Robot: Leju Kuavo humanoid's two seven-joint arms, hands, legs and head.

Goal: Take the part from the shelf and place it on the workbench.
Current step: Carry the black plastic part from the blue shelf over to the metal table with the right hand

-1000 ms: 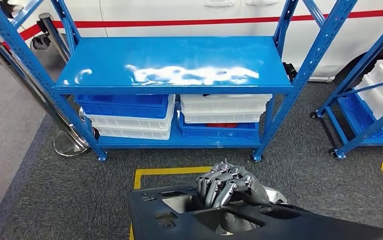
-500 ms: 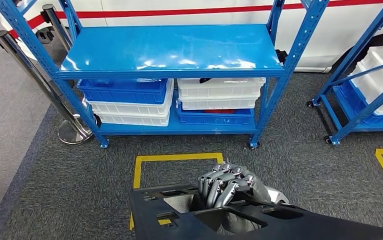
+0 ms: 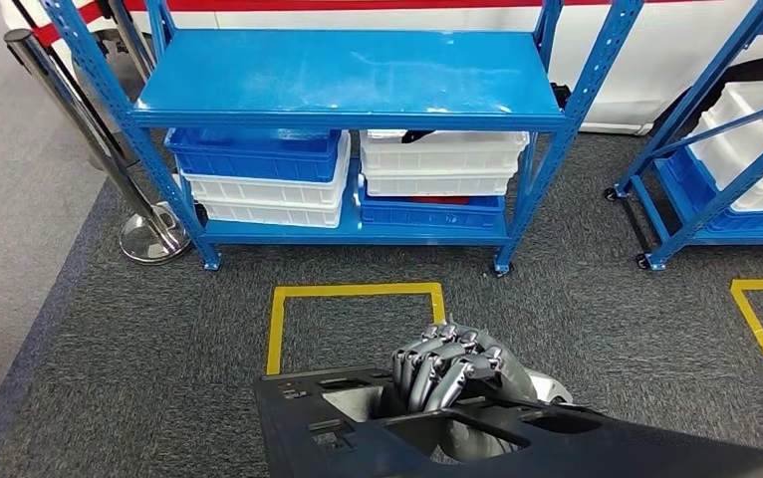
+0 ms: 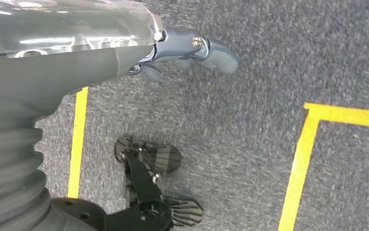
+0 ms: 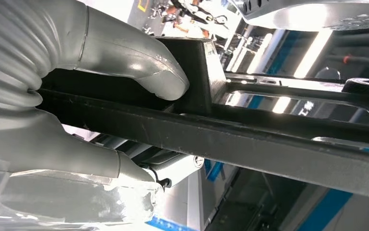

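A large black plastic part (image 3: pixel 358 438) with cut-outs spans the bottom of the head view. My right hand (image 3: pixel 452 368) grips it, its fingers curled over one of the inner bars. In the right wrist view the grey thumb (image 5: pixel 139 62) presses on a black bar of the part (image 5: pixel 269 139). The blue shelf (image 3: pixel 348 75) stands ahead across grey carpet, and its top board is bare. My left hand (image 4: pixel 187 48) hangs over the carpet with its fingers apart and nothing in them.
Blue bins (image 3: pixel 258 154) and white bins (image 3: pixel 447 159) are stacked on the shelf's lower level. A steel post with a round base (image 3: pixel 153 239) stands at its left. A second blue rack (image 3: pixel 716 149) is at the right. Yellow tape (image 3: pixel 278 319) marks a square on the floor.
The whole view has shifted: the shelf sits higher and farther off, with more carpet and yellow tape showing. My right hand keeps the same hold on the black part.
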